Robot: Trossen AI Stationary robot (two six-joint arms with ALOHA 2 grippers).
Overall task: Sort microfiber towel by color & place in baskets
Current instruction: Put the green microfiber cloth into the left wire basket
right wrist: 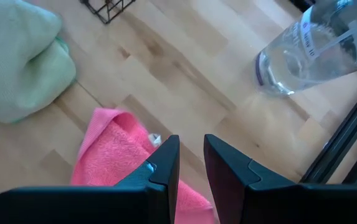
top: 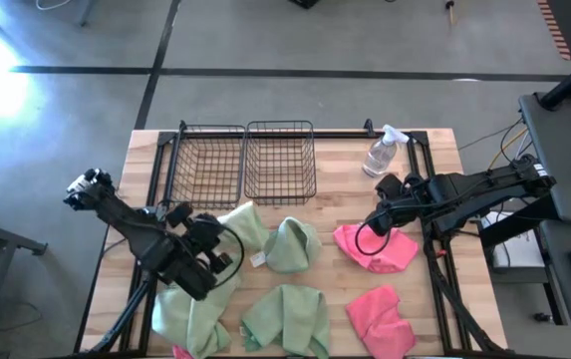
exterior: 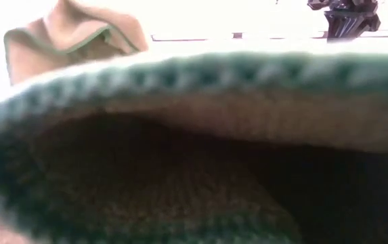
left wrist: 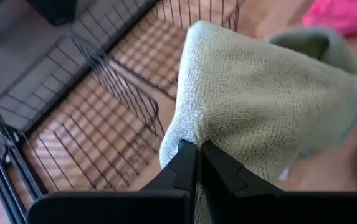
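Left gripper is clamped on a green towel, lifted, with the left basket just ahead of it. Right gripper hovers slightly open over a pink towel, empty, nearer the right basket.

You have: light green terry microfiber towels, green-edged; bright pink microfiber towels; two black wire-grid baskets; a clear plastic spray bottle, white top; a pale wood-grain plank table, black-framed.
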